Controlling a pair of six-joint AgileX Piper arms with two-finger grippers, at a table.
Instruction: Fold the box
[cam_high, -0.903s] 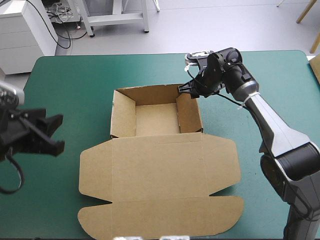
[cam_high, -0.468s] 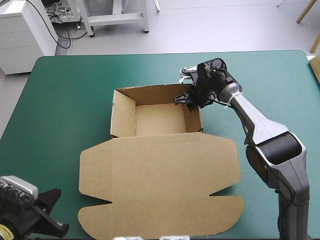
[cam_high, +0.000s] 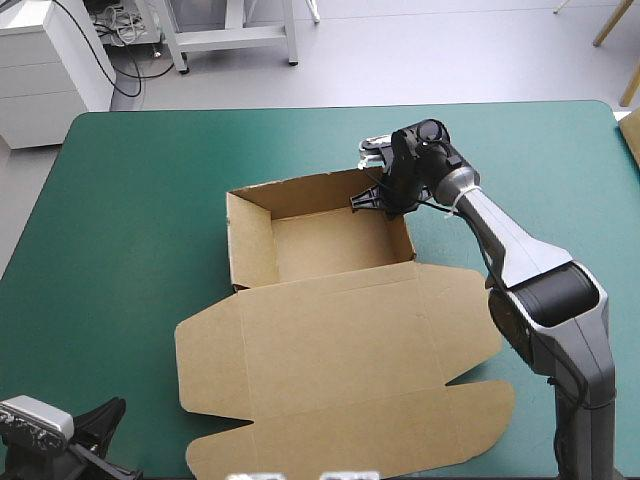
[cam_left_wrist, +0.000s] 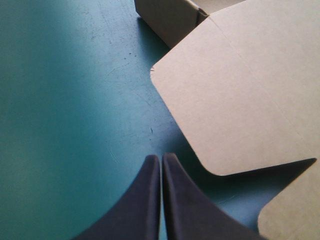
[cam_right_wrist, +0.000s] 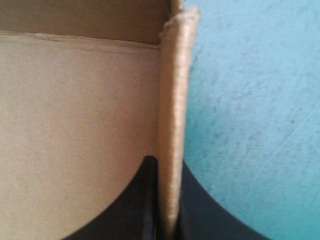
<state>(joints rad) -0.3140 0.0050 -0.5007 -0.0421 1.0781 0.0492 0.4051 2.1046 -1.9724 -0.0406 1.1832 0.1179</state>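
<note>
1. Right gripper: clamped on the box. One black finger inside the tray, the other outside, with the top edge of the right wall pinched between them.
2. Grip point close to the tray's far right corner.
3. Left gripper: fingers pressed together, holding nothing, over bare teal-green cover by the table's near left corner.
4. Ahead of it and to one side, not touching: a rounded flap corner of the lid.
5. Box mid-table: open tray on the far side with walls up, lid flat toward the near edge, all skewed slightly against the table's edges.
</note>
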